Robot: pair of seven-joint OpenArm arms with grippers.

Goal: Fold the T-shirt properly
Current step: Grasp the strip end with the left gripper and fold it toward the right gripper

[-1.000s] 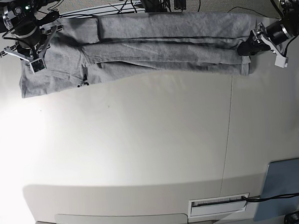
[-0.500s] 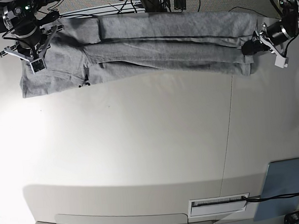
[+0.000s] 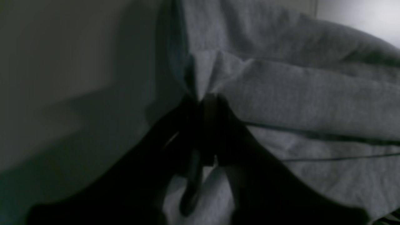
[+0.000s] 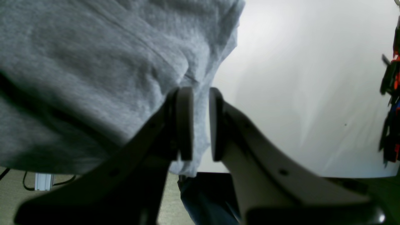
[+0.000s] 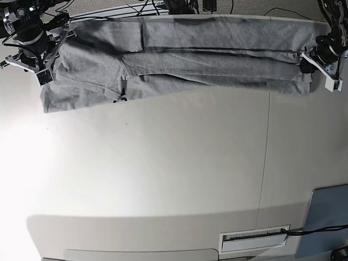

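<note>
Stretching across the far side of the white table (image 5: 164, 166), the T-shirt (image 5: 181, 59) lies as a long grey band, folded lengthwise into overlapping layers, its ends reaching toward both arms. One end, on the base view's left, spreads wider and hangs a corner down onto the tabletop; a bit of black marking peeks out at its lower edge.

The right gripper (image 4: 200, 123) stands over that wide end, its pale fingers (image 4: 184, 122) close together with nothing held between them, above the grey cloth.

The left gripper (image 3: 204, 103) sits at the opposite end, dark and in shadow, its fingertips pressed together on a pinched ridge of the fabric where the layers bunch up.

A blue-grey board (image 5: 336, 215) rests near the table's front corner.
</note>
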